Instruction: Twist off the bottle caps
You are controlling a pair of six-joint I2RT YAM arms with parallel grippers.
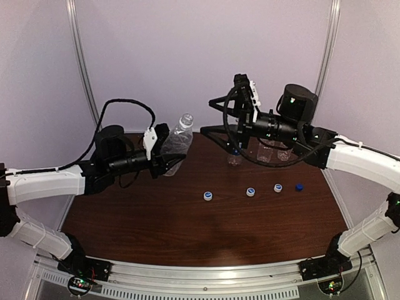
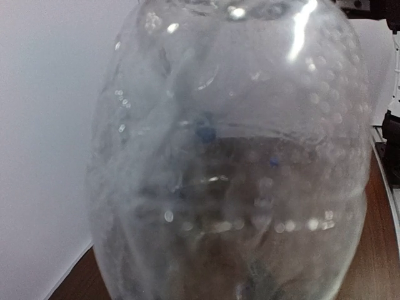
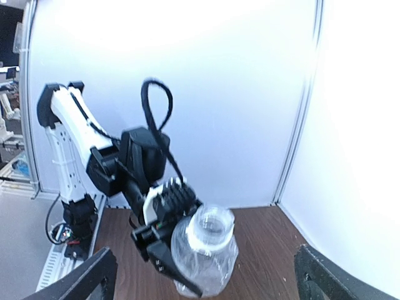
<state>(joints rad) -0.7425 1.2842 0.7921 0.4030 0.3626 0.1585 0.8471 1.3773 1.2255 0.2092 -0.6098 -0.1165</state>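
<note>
My left gripper (image 1: 169, 160) is shut on a plain clear bottle (image 1: 177, 144) and holds it tilted above the table's back left. Its mouth is open, with no cap on it. The bottle fills the left wrist view (image 2: 231, 162) and hides the fingers. My right gripper (image 1: 212, 117) is open and empty, in the air to the right of the bottle's mouth. In the right wrist view the bottle (image 3: 209, 250) shows between its spread fingertips (image 3: 103, 262). Three white caps (image 1: 207, 196) (image 1: 250, 192) (image 1: 277, 187) and a dark blue cap (image 1: 299, 187) lie on the table.
Three more clear bottles (image 1: 234, 157) (image 1: 265, 150) (image 1: 285, 152) stand at the back right, partly hidden under the right arm. The brown table (image 1: 187, 231) is walled by white panels at the back and sides.
</note>
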